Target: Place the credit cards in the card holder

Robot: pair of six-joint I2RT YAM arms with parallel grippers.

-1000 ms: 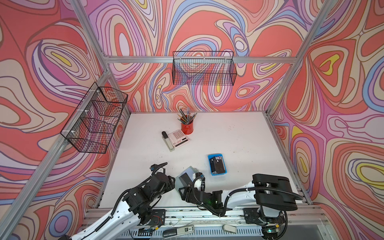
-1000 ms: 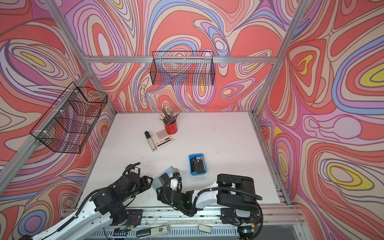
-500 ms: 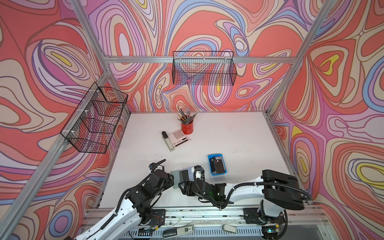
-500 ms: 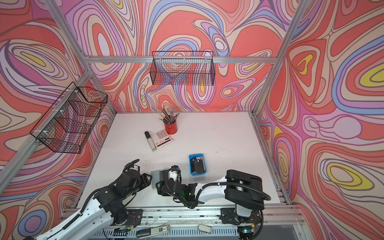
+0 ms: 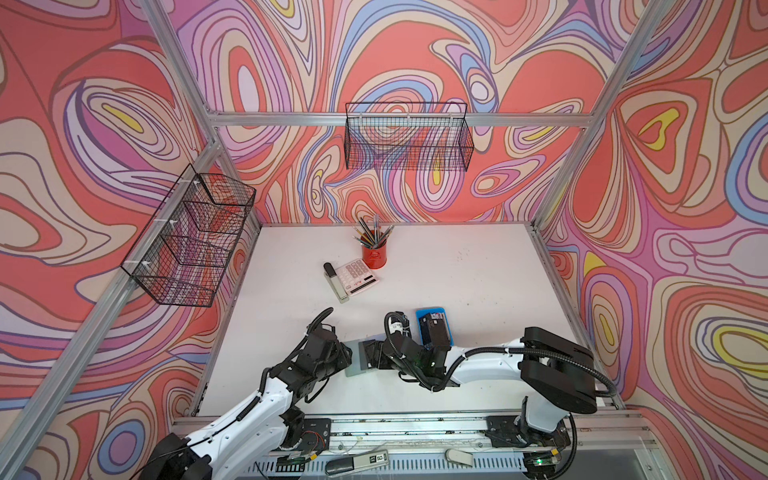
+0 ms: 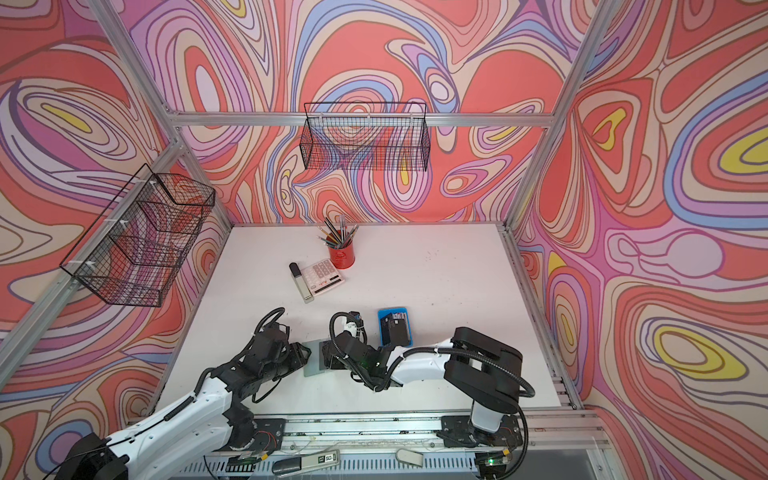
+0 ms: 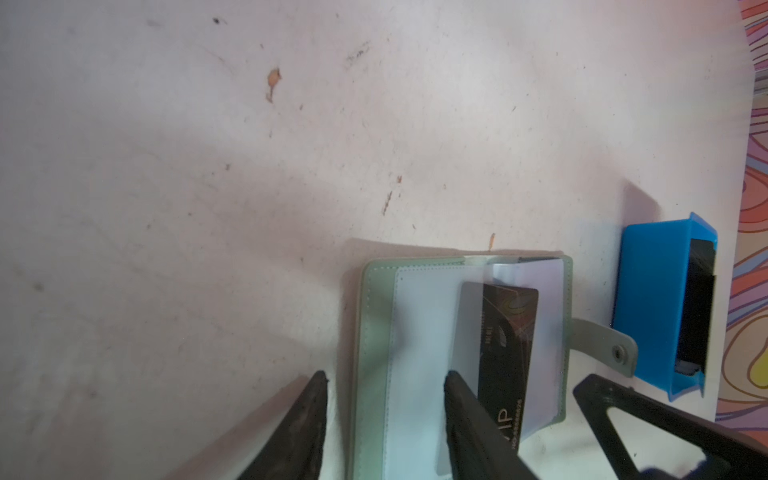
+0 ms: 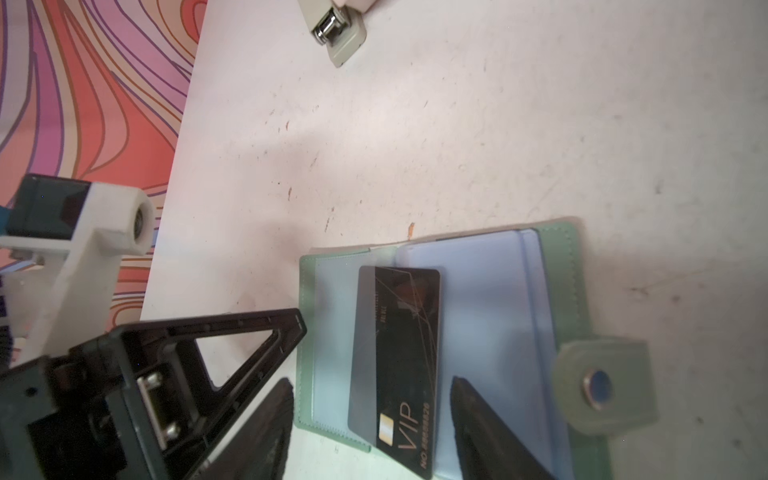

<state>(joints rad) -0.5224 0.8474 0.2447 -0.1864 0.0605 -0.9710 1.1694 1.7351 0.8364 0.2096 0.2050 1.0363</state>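
The sage-green card holder (image 5: 352, 362) (image 6: 311, 364) lies open on the table near the front, between both grippers. A black "VIP" credit card (image 8: 399, 332) (image 7: 505, 332) rests on its clear sleeves, one end sticking past the holder's edge. I cannot tell whether it sits inside a sleeve. My left gripper (image 7: 384, 386) is open, straddling the holder's green cover (image 7: 376, 316). My right gripper (image 8: 372, 390) is open around the card's near end. More dark credit cards (image 5: 434, 334) lie in the blue tray (image 5: 420, 312). The snap tab (image 8: 598, 386) sticks up.
Just right of the holder is the blue tray (image 6: 383, 312) (image 7: 648, 299). Further back are a stapler (image 5: 334, 282) (image 8: 338, 33), a calculator (image 5: 357, 275) and a red pencil cup (image 5: 373, 255). Wire baskets (image 5: 409, 141) hang on the walls.
The holder, raised and tilted between the grippers a second ago, now lies turned straighter. The left gripper came down, the right one rose, and both pairs of jaws have narrowed.
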